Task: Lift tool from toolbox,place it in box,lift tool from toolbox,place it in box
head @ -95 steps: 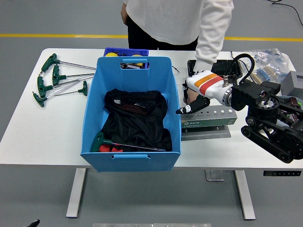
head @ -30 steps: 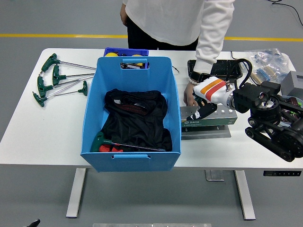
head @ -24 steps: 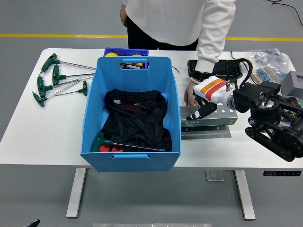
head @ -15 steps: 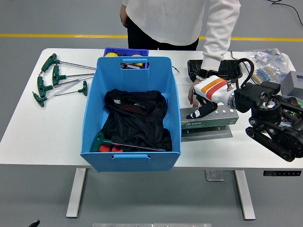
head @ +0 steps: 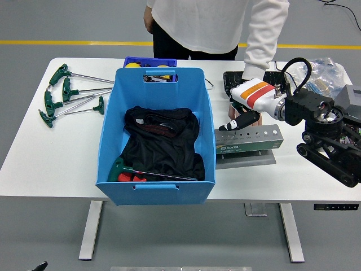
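The toolbox (head: 251,141) is a grey-green holder with a row of holes, standing right of the big blue box (head: 206,113). My right hand (head: 233,125) hovers just above the toolbox's left end. Its black fingers (head: 241,121) are curled and seem to pinch a small thin tool (head: 229,128), too small to name. The blue box holds a black cloth (head: 163,141) and a green and red handled tool (head: 128,173) at its near end. A person's white sleeve (head: 256,45) reaches down behind my forearm; that hand is mostly hidden. My left arm is out of view.
Several green T-handle wrenches (head: 67,93) lie at the table's left. A small blue bin (head: 149,61) stands behind the blue box. A black tray (head: 273,82) and plastic bags (head: 324,70) lie at the back right.
My right hand went down onto the toolbox's left end, then rose and drew back a little. The person's hand stayed at the toolbox's back edge, behind my forearm.
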